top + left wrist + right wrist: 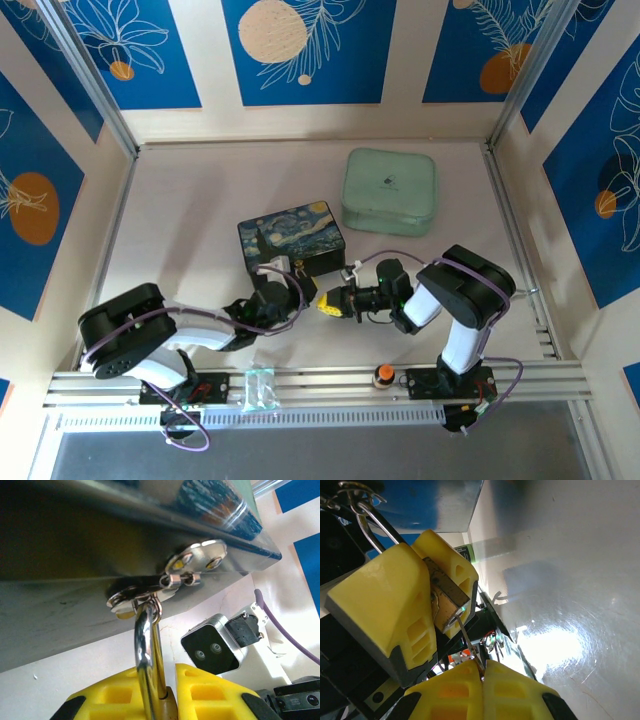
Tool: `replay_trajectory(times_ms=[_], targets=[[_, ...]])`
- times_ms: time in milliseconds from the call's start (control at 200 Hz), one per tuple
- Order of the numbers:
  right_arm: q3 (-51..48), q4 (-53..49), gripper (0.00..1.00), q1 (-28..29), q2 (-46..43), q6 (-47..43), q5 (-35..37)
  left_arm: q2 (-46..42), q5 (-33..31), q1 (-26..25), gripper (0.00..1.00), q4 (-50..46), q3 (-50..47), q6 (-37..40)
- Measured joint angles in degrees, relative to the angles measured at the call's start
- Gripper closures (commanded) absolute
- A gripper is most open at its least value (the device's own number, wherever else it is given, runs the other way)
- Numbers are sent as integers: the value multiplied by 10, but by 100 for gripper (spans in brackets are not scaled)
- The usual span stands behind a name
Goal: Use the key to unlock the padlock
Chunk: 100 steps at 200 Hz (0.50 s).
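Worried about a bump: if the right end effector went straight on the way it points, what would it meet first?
Probably the padlock, gripped by the left end effector: the key pinched in the right end effector reaches its base. Depth is hard to judge.

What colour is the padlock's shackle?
Shiny silver; the padlock shackle shows best in the left wrist view.

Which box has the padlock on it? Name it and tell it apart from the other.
The dark starry-night painted box, the nearer one: the padlock hangs by its shackle from that box's latch. The pale green box sits farther back, to the right.
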Motion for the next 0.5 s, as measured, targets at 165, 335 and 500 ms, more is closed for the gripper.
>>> replay_trajectory(times_ms=[165, 335, 500], targets=[[-8, 20, 100, -9, 6, 9, 0, 0, 0, 0, 100, 7, 0, 0], [-9, 32, 100, -7, 10, 16, 8, 0, -3, 0, 100, 8, 0, 0], [-9, 35, 100, -5, 10, 24, 13, 0, -7, 0, 100, 7, 0, 0]])
